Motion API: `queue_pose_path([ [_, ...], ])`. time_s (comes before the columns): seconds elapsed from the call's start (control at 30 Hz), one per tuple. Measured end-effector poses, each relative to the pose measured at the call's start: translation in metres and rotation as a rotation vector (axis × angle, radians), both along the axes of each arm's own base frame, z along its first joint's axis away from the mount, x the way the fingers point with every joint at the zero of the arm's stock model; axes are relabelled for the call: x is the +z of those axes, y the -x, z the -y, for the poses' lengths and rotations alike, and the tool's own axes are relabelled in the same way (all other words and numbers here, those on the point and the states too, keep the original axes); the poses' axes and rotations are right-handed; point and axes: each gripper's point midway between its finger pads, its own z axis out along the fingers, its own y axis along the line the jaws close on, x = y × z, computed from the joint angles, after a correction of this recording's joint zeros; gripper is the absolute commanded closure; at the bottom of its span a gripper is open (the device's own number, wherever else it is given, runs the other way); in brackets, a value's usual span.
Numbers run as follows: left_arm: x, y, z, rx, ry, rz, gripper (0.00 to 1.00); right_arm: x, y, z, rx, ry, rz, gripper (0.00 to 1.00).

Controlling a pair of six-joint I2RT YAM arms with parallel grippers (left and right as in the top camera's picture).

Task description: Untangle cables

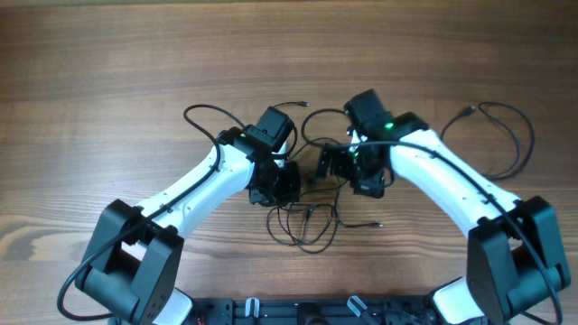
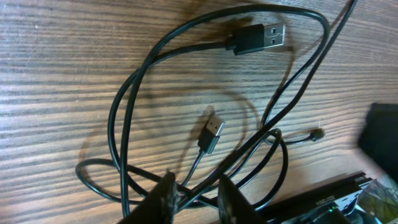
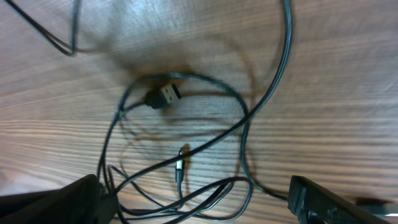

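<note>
Cables (image 2: 258, 38) pass through the narrowly open left claw (image 2: 194, 202); the right claw (image 3: 196, 202) gapes wide.

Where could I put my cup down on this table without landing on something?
Bare wood: the whole far strip of the table beyond both arms, and the near-left corner outside the left arm. Crowded: the middle, where the tangled cables lie between the arms.

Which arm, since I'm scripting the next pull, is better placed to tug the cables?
Left, probably: the cables run between the left end effector's fingers; the right end effector gapes wide open.
</note>
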Motion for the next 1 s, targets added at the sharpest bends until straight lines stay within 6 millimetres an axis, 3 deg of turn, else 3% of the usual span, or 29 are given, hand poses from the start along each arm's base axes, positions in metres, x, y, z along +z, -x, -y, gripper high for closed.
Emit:
queue_pose_path([
  [0.07,-0.001,0.003,-0.003,0.004,-0.012,-0.014,0.96,-0.01,0.01,-0.01,-0.017,0.011,-0.013,0.11],
  [0.13,-0.001,0.004,-0.006,0.007,-0.026,-0.023,0.94,-0.018,0.014,-0.016,-0.04,0.01,-0.014,0.3],
  [0.3,-0.003,-0.009,-0.034,0.1,-0.052,-0.048,0.88,-0.028,0.014,-0.02,-0.111,-0.001,-0.014,0.39],
  [0.43,-0.003,-0.029,-0.065,0.215,-0.056,-0.049,0.65,-0.034,0.012,-0.021,-0.153,-0.012,-0.008,0.47],
  [0.57,-0.003,-0.039,-0.086,0.283,-0.059,-0.055,0.58,-0.039,0.007,-0.023,-0.173,-0.027,0.019,0.49],
  [0.63,-0.003,-0.04,-0.087,0.288,-0.058,-0.056,0.57,-0.043,0.009,-0.02,-0.186,-0.019,0.016,0.64],
  [0.67,-0.003,-0.039,-0.087,0.287,-0.058,-0.055,0.57,-0.046,0.011,-0.019,-0.19,-0.013,0.012,0.82],
  [0.7,-0.003,-0.039,-0.087,0.287,-0.058,-0.055,0.57,-0.046,0.01,-0.02,-0.2,-0.017,0.014,0.89],
  [0.9,-0.003,-0.035,-0.087,0.283,-0.064,-0.07,0.52,-0.026,-0.024,-0.04,-0.127,-0.126,0.163,0.95],
  [1.0,-0.003,-0.034,-0.087,0.283,-0.067,-0.076,0.52,0.024,-0.068,-0.048,-0.066,-0.18,0.297,0.96],
])
